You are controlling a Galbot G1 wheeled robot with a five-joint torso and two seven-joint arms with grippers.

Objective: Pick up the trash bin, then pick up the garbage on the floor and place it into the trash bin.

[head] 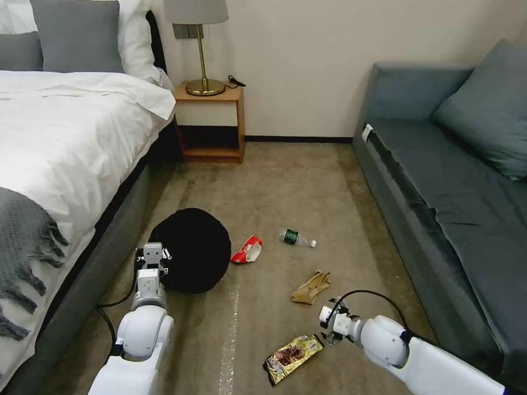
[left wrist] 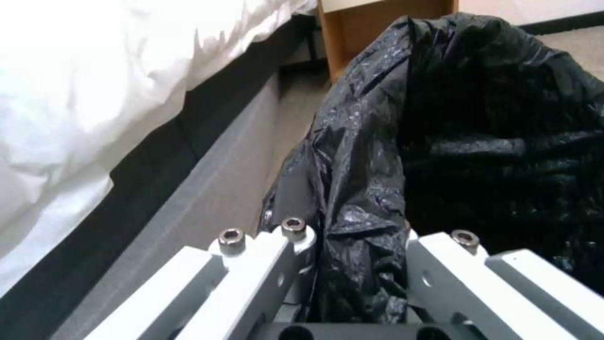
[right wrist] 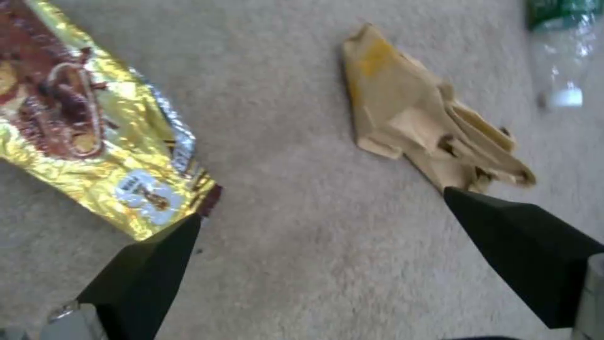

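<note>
Carpet floor (head: 285, 181) — left gripper (left wrist: 352, 245) clamps trash bin (head: 192, 249) rim; right gripper (right wrist: 321, 217), jaws wide, hangs beside gold wrapper (right wrist: 94, 123) — centre before closing.

Both arms have glossy white rounded shells with light grey joint rings. Left gripper (head: 153, 258): white-grey boxy body, small black fittings; in the left wrist view, flat white finger links with silver socket-head screws (left wrist: 231, 236) on a black base. Black cables (head: 379, 299) loop beside each wrist. Right gripper (right wrist: 321, 208): two matte black wedge fingers (right wrist: 522, 231) tapering to points, grey metal mounts.
</note>
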